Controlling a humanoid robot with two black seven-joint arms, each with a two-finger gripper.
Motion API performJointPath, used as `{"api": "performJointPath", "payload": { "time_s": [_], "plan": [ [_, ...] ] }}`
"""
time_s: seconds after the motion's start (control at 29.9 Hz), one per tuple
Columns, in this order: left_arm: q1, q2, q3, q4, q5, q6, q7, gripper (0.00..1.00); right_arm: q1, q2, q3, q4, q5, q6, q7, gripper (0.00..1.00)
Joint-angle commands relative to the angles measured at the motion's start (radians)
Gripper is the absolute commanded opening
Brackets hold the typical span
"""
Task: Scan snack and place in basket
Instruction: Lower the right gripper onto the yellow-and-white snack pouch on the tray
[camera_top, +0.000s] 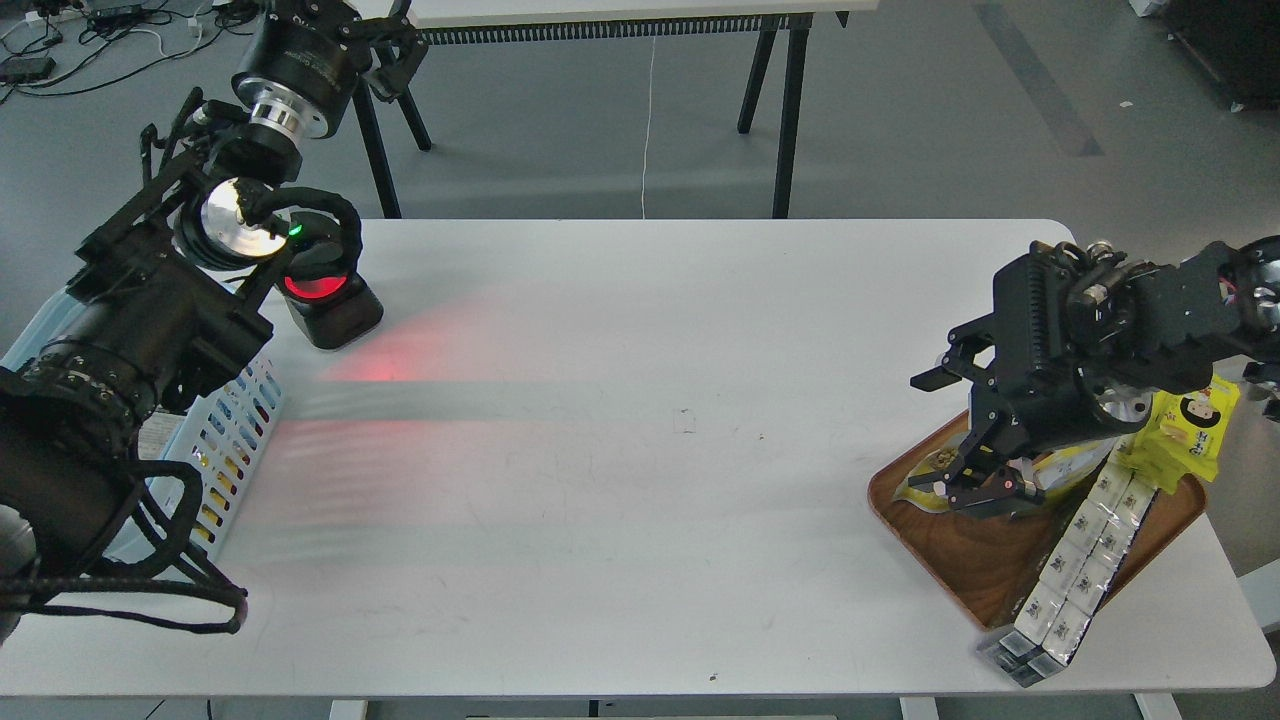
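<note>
A: The right fingers (985, 492) point down into the brown wooden tray (975, 565), set nearly wide open around the edge of the flat yellow-and-white snack pouch (1050, 468); I cannot tell if they grip it.

B: It looks light, soft and slippery, so I would pinch the stiff top seam.

A: The left fingers (385, 45) I cannot judge. The light blue slotted plastic basket (235, 425) stands beside the black scanner with red light.

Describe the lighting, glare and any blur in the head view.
Head view: even overhead light on the white table; the scanner throws a red glow across the tabletop, brightest just beside it, crossed by a grey band. Streaky smear beside the basket looks like blur. Bright glare on the left arm's metal disc. The right gripper over the wooden tray is sharp; the snack beneath is mostly hidden.
</note>
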Motion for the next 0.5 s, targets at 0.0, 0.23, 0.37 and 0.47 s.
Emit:
{"api": "performJointPath", "payload": {
  "time_s": [0.0, 0.23, 0.37, 0.47],
  "plan": [
    [0.000, 0.007, -0.003, 0.000, 0.000, 0.000, -0.001, 1.00, -0.004, -0.022, -0.022, -0.003, -0.011, 0.002, 0.000, 0.92],
    [0.002, 0.007, -0.001, 0.000, 0.000, 0.000, -0.003, 1.00, -0.032, -0.016, -0.039, -0.076, -0.011, 0.002, 0.000, 0.85],
    [0.000, 0.006, -0.001, 0.000, -0.001, 0.000, -0.003, 1.00, -0.073, 0.013, -0.038, -0.184, -0.011, 0.002, 0.000, 0.74],
    [-0.001, 0.004, 0.000, 0.000, -0.001, 0.000, -0.003, 1.00, -0.089, 0.029, -0.036, -0.213, -0.011, 0.002, 0.000, 0.69]
  ]
}}
